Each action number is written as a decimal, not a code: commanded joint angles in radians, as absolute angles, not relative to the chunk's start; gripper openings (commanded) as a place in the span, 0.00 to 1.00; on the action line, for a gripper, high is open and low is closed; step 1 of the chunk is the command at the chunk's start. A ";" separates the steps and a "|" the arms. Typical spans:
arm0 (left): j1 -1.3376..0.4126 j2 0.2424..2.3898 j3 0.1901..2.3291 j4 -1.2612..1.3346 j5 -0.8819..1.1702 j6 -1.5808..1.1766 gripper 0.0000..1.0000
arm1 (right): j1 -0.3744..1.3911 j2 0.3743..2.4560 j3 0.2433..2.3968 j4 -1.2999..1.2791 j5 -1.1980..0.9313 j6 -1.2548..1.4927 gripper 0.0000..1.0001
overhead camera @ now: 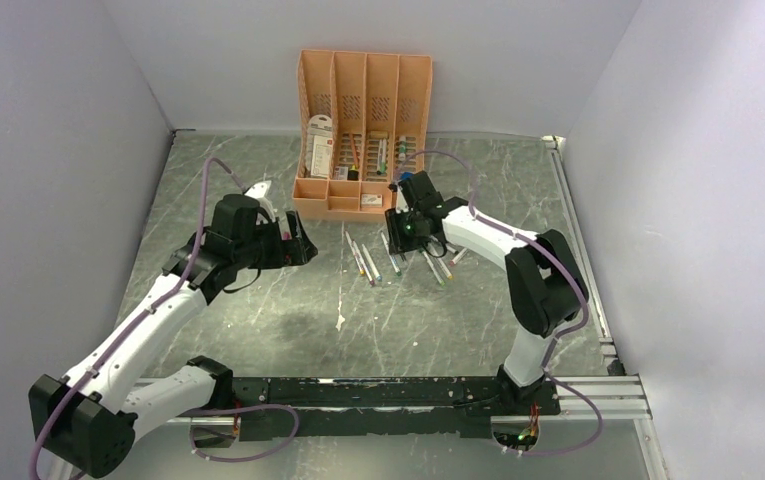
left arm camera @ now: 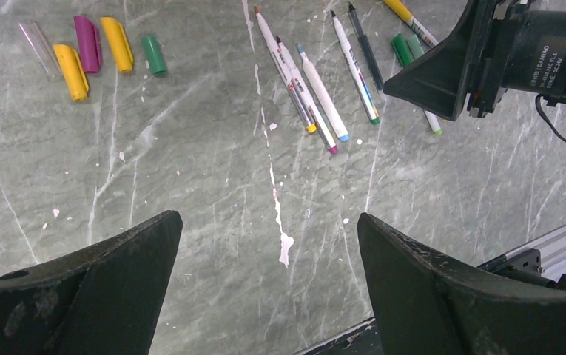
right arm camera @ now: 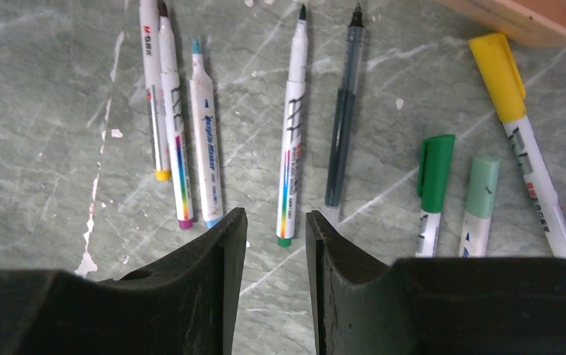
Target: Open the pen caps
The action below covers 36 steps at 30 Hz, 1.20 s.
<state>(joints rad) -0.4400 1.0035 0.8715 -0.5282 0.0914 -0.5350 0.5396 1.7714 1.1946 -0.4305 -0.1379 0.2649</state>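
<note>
Several loose pen caps lie in a row in the left wrist view: a clear one (left arm camera: 39,46), two yellow (left arm camera: 71,72), a purple (left arm camera: 87,44) and a green (left arm camera: 154,55). My left gripper (left arm camera: 268,218) hangs wide open over bare table, well short of them. Several uncapped pens (right arm camera: 292,126) lie side by side below my right gripper (right arm camera: 276,214). Its jaws stand a narrow gap apart with nothing between them. To their right, three pens still wear caps: green (right arm camera: 435,174), pale green (right arm camera: 482,185) and yellow (right arm camera: 498,74).
The peach-orange organiser (overhead camera: 363,130) with card packets stands at the back, just behind the pens. Grey walls close in the left, right and back. The two arms are roughly a hand's width apart over the marbled table (overhead camera: 288,320).
</note>
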 commanded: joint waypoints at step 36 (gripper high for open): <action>-0.423 1.340 0.940 -0.404 0.152 -0.502 1.00 | 0.383 1.741 1.134 -0.427 -0.062 0.273 0.22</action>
